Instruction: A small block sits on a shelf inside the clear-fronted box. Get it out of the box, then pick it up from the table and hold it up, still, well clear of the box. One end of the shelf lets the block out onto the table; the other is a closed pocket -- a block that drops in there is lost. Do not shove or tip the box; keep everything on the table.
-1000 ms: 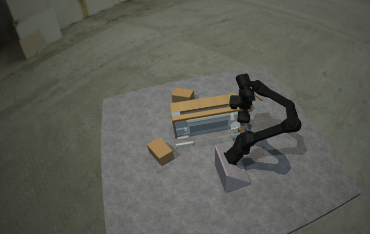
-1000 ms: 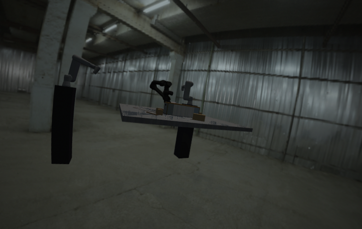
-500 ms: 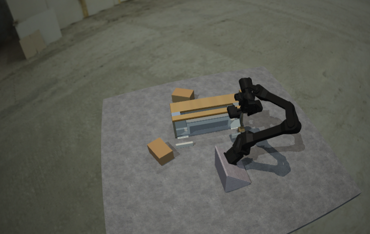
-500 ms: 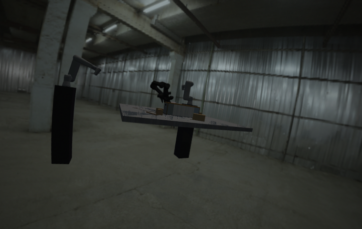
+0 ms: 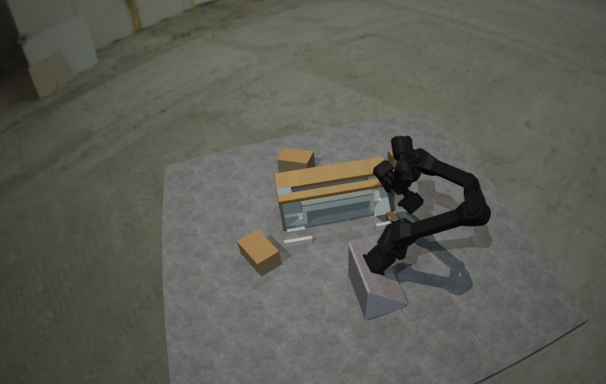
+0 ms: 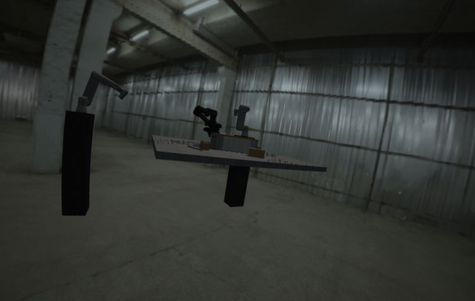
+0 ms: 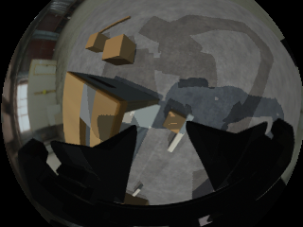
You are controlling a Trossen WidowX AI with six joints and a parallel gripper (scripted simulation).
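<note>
The small brown block [image 5: 392,216] [image 7: 174,121] lies on the table outside the box, just off its right front corner in the top view, beside a short pale strip [image 5: 382,226] [image 7: 175,143]. The clear-fronted box [image 5: 330,174] [image 6: 234,143] [image 7: 75,109] stands upright, with wooden top bars. My gripper [image 5: 396,189] [image 7: 162,127] is open and empty, above the box's right end. In the wrist view the block appears beyond the gap between the fingertips, nearer the right finger and not touched. In the exterior view the block cannot be made out.
Larger wooden blocks stand in front of the box at left [image 5: 258,252], behind it [image 5: 295,159] and near its right rear [image 7: 118,49]. A thin stick [image 7: 115,24] lies past them. Another pale strip [image 5: 298,241] lies before the box. A grey wedge [image 5: 384,290] is by the arm's base.
</note>
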